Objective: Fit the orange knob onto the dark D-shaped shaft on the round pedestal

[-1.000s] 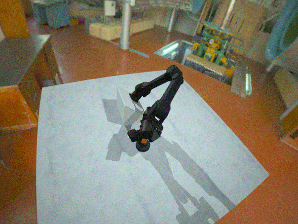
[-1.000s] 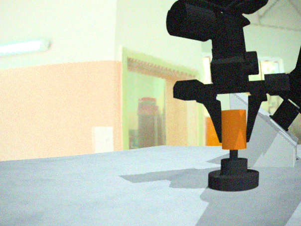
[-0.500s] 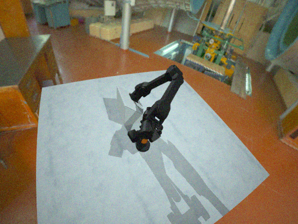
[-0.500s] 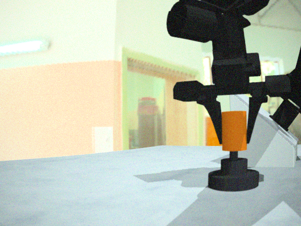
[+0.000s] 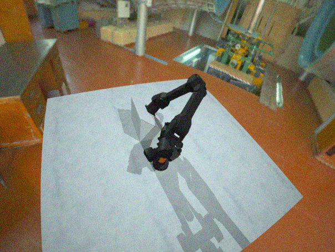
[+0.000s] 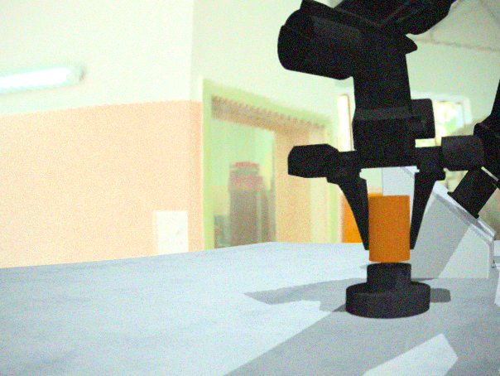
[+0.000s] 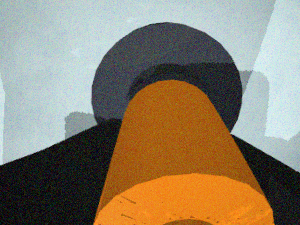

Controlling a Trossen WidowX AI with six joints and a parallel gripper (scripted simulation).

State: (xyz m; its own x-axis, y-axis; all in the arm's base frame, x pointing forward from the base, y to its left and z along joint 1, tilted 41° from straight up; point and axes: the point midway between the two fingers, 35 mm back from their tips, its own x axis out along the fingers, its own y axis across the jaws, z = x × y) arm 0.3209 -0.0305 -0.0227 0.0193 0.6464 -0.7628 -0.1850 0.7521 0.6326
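Observation:
The orange knob point(image 5: 162, 160) point(image 6: 389, 224) point(image 7: 172, 149) is upright between the fingers of my gripper point(image 6: 389, 248), which is shut on it. The dark round pedestal point(image 5: 161, 167) point(image 6: 387, 303) point(image 7: 114, 74) stands directly below, with a narrower raised step point(image 6: 389, 277) on top. The knob's lower end is just above this step or touching it; the exterior view shows at most a hairline gap. No shaft shows below the knob, so it appears to be inside the knob's hole. The shaft's flat side is hidden.
Pale upright panels point(image 5: 135, 119) point(image 6: 455, 244) stand behind the pedestal in the exterior view, near the arm. The arm point(image 5: 184, 122) reaches over from behind the pedestal in the top view. Its shadows fall across the pale table top point(image 5: 83, 194) point(image 6: 124, 323).

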